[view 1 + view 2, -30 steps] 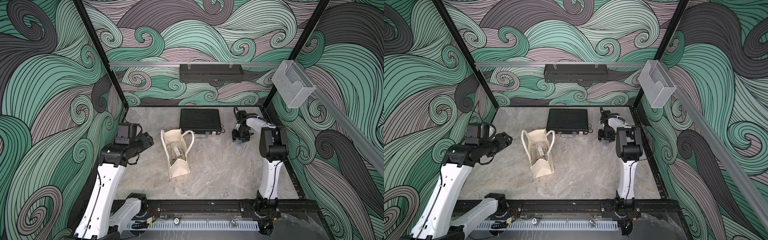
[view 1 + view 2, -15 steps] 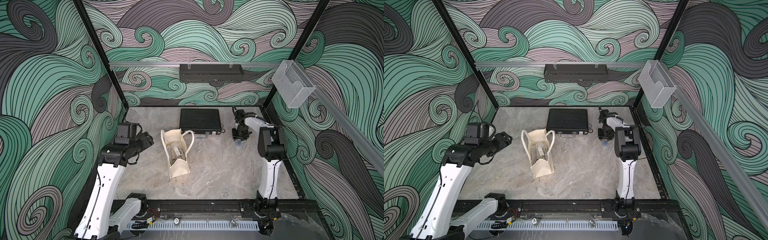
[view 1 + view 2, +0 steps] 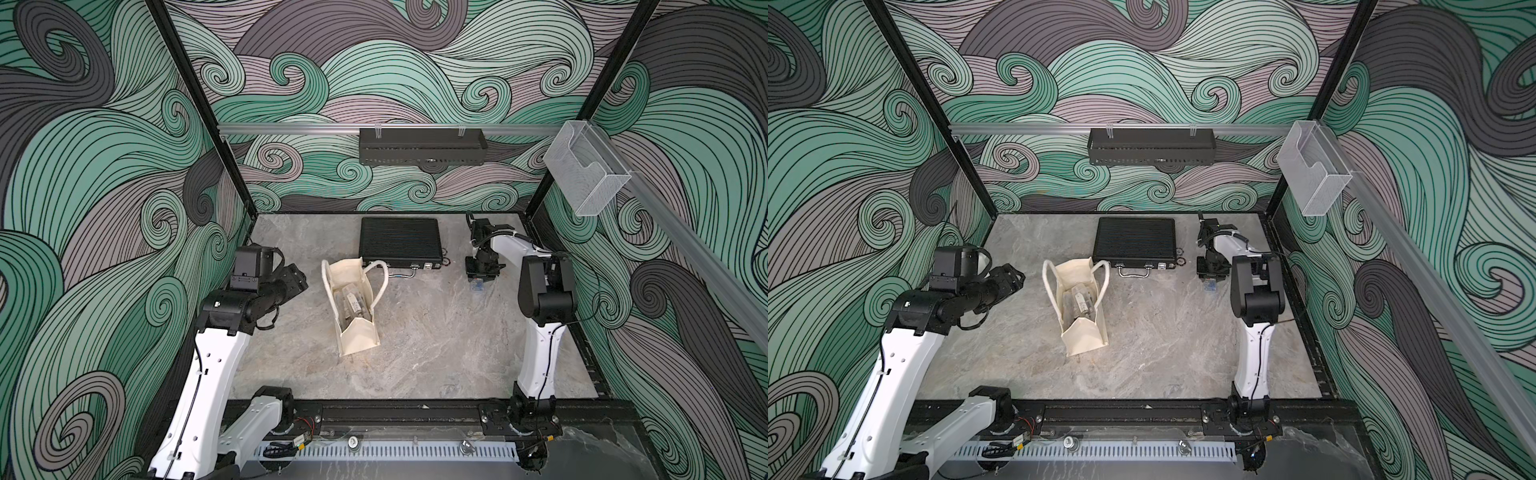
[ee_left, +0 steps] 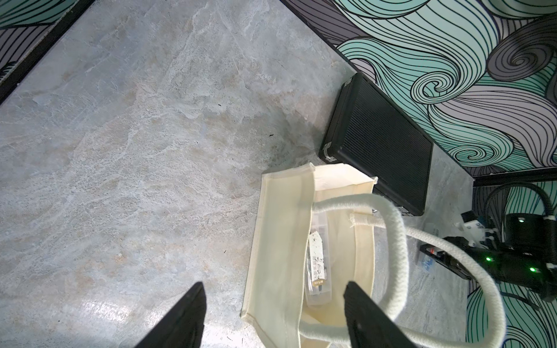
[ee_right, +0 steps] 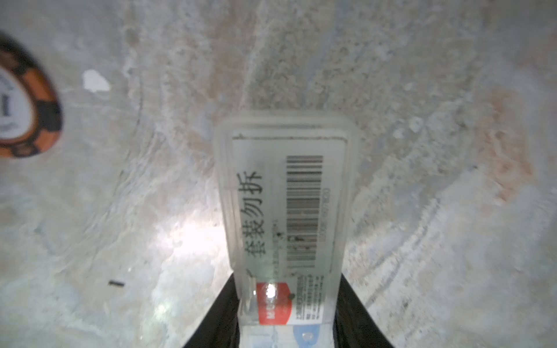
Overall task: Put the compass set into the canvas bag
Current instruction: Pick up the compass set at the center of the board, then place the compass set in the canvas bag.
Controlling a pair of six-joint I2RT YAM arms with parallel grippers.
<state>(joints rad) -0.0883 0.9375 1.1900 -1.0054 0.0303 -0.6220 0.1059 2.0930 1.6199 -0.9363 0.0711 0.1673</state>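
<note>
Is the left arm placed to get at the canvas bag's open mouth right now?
Probably yes: the left tool hangs open beside the canvas bag, nothing between them, and the mouth gapes upward.

Surface (image 3: pixel 436 340) grey marble w/ tan blotches. Canvas bag (image 3: pixel 359 338) cream, plain. Briefcase (image 3: pixel 400 243) black, ribbed. Compass set (image 5: pixel 286 195) in black right claw (image 5: pixel 286 289): clear, white label, black barcode, red patch. Chip (image 5: pixel 27 114) near claw: orange/black/white. Walls (image 3: pixel 415 83) teal-grey swirls.

Right wrist view is soft all over: case (image 5: pixel 286 211) small print unreadable, near end cut by frame edge, chip (image 5: pixel 27 99) half out of frame. In both top views the case is a speck under right gripper (image 3: pixel 478 280). Bag (image 4: pixel 280 241) contents (image 4: pixel 316 265) unclear; bag hides a briefcase (image 4: pixel 379 144) corner.
</note>
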